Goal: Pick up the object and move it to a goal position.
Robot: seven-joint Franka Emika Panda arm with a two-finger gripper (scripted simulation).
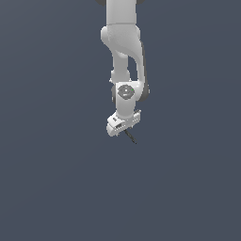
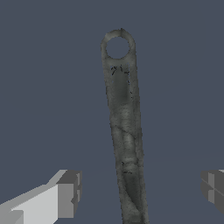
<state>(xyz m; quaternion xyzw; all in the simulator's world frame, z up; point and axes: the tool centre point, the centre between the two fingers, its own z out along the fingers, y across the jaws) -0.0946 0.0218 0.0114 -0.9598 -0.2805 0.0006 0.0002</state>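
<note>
The object (image 2: pixel 124 131) is a thin dark grey stick with a ring-shaped wider tip. In the wrist view it runs lengthwise between my two fingers. In the exterior view the object (image 1: pixel 130 137) shows as a tiny dark sliver just under the white gripper (image 1: pixel 123 126). The gripper (image 2: pixel 140 189) is open. Its left finger (image 2: pixel 65 194) and right finger (image 2: pixel 213 188) stand wide apart on either side of the stick, and neither touches it. I cannot tell whether the stick rests on the surface.
The white arm (image 1: pixel 123 52) comes down from the top of the exterior view. A plain dark blue-grey surface (image 1: pixel 56 179) fills everything around it. No other objects and no goal marker are in view.
</note>
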